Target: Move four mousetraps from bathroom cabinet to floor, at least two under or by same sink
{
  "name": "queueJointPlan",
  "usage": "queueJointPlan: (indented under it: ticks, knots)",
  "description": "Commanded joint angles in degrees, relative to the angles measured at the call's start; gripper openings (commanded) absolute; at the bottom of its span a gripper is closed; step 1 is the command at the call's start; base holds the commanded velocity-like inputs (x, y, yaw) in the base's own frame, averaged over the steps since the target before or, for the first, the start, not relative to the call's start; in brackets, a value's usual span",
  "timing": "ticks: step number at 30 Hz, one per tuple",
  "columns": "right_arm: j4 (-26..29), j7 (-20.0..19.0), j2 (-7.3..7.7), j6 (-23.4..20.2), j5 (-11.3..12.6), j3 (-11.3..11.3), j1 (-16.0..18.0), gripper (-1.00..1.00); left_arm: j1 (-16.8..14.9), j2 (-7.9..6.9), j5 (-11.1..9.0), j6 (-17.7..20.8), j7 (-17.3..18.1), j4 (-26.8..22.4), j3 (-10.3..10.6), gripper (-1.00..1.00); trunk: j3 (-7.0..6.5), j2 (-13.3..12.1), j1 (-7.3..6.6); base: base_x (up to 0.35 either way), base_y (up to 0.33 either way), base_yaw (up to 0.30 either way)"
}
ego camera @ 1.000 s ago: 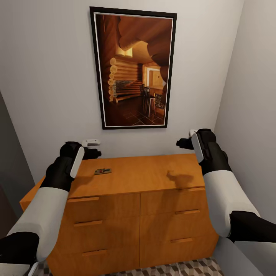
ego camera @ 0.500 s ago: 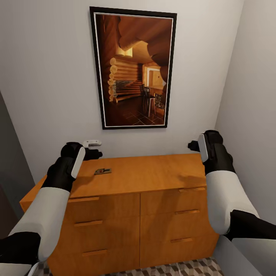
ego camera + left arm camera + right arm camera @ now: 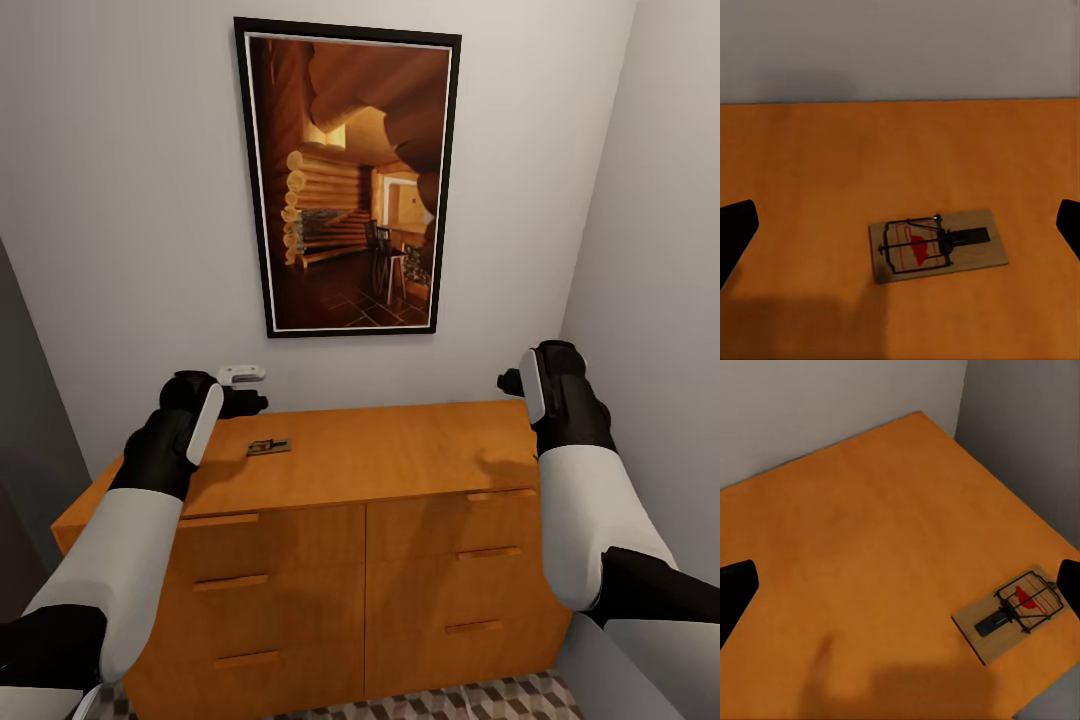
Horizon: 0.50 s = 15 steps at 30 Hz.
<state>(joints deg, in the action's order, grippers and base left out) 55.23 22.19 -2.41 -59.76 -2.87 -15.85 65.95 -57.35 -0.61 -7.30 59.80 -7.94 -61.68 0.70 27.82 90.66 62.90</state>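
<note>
While both arms are raised over the cabinet (image 3: 350, 520), no trap is held by either one. The left hand (image 3: 243, 402) is seen above the left rear part of the cabinet top. In the left wrist view its two dark fingertips (image 3: 735, 232) are set wide apart at the edges of the picture, and one trap (image 3: 937, 244) lies flat on the wood between and below them, untouched. The same trap (image 3: 268, 446) is seen from the head as a small board near the top's left side. The right hand (image 3: 510, 381) is held above the right rear corner; its fingertips (image 3: 733, 585) are likewise spread wide. A second trap (image 3: 1012, 613) is shown in the right wrist view, flat near the top's edge beside the side wall. A framed picture (image 3: 348, 180) is hung above the cabinet, and patterned floor (image 3: 450, 700) is glimpsed at its foot.
</note>
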Motion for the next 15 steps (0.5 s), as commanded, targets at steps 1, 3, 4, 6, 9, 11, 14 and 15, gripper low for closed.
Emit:
queueJointPlan:
  ticks: [1,3,4,6,9,11,14,15]
  knots:
    - [0.05,-0.07,-0.06,-0.24,-0.29,-0.17,0.06,1.00,-0.04,-0.03,-0.61,0.20,-0.53,-0.06,0.08,1.00,0.07,0.04,0.00,0.000,0.000,0.000]
    - [0.04,-0.03,-0.04,-0.24,-0.32,-0.21,0.06,1.00,-0.04,-0.02,-0.61,0.20,-0.52,-0.04,0.08,1.00,0.07,0.04,0.00,0.000,0.000,0.000]
    - [0.04,-0.01,-0.03,-0.24,-0.33,-0.23,0.06,1.00,-0.04,-0.02,-0.61,0.20,-0.52,-0.04,0.08,1.00,0.07,0.04,0.00,0.000,0.000,0.000]
    - [0.03,0.00,0.00,-0.24,-0.36,-0.27,0.06,1.00,-0.04,-0.02,-0.61,0.20,-0.51,-0.03,0.07,1.00,0.07,0.04,0.00,0.000,0.000,0.000]
    - [0.00,0.08,0.11,-0.24,-0.41,-0.61,0.06,1.00,-0.04,-0.01,-0.61,0.20,-0.51,-0.03,0.04,1.00,0.07,0.04,0.00,0.000,0.000,0.000]
    - [-0.01,0.13,0.24,-0.24,-0.43,-1.12,0.06,1.00,-0.04,-0.01,-0.61,0.20,-0.51,-0.02,0.02,1.00,0.07,0.04,0.00,0.000,0.000,0.000]
    - [-0.04,0.26,0.45,-0.24,-0.45,-2.23,0.06,1.00,-0.04,-0.01,-0.61,0.20,-0.50,-0.02,0.01,1.00,0.07,0.04,0.00,0.000,0.000,0.000]
    - [-0.09,0.29,0.51,-0.24,-0.45,-2.67,0.06,1.00,-0.04,-0.01,-0.61,0.20,-0.50,0.00,0.01,1.00,0.07,0.04,0.00,0.000,0.000,0.000]
